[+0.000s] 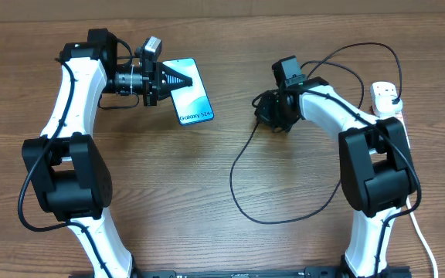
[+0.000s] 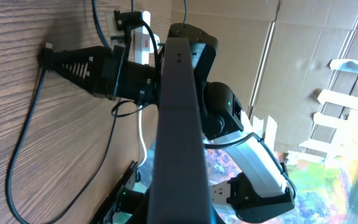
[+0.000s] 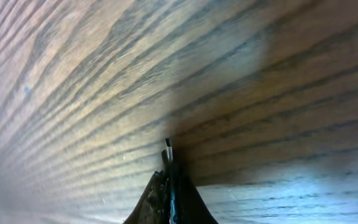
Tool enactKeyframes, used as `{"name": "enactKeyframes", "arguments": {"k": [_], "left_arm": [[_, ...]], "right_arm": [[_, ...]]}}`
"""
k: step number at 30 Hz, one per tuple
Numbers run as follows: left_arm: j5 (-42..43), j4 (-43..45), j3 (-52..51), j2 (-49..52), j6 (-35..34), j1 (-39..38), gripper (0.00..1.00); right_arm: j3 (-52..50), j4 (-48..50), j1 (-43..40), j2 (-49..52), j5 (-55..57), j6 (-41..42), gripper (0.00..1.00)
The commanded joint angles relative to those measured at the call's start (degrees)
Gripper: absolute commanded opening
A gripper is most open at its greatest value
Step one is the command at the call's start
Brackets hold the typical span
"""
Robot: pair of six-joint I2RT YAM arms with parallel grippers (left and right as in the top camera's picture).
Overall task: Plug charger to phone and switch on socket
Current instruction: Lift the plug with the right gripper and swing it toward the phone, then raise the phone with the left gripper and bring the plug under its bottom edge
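Observation:
The phone (image 1: 194, 100) with its lit "Galaxy S24" screen is at the back left, and my left gripper (image 1: 182, 79) is shut on its top end. In the left wrist view the phone (image 2: 179, 124) shows edge-on as a dark bar that hides my fingers. My right gripper (image 1: 263, 114) is shut on the charger's connector tip (image 3: 168, 145), close above the wood and to the right of the phone. The right gripper (image 2: 73, 59) points down at the table. The black cable (image 1: 238, 158) loops over the table to the white socket (image 1: 385, 102) at the far right.
A white plug (image 2: 123, 18) sits in the power strip (image 2: 140, 34). Its thick white cord (image 1: 417, 224) runs down the right side past the right arm's base. The cable loop lies across the middle front of the wooden table (image 1: 168, 201).

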Motion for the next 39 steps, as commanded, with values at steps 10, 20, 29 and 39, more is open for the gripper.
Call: {"name": "enactKeyframes", "arguments": {"k": [10,20,29,39], "left_arm": [[1.77,-0.15,0.92,-0.66,1.31,0.2,0.04],[1.95,-0.2,0.92,-0.66,1.97,0.2,0.04],[9.11,-0.11,0.92,-0.66,6.36,0.2,0.04],[12.09,1.73,0.94,-0.68,6.36,0.2,0.04]], "right_arm": [[1.92,-7.3,-1.95,-24.3,-16.41,-28.79,0.04],[1.33,-19.56,0.28,-37.7,-24.17,-33.73,0.04],[-5.03,-17.86,9.33,-40.98,-30.67,-33.48,0.04],[-13.0,-4.02,10.93,-40.39,-36.13,-21.49,0.04]]}}
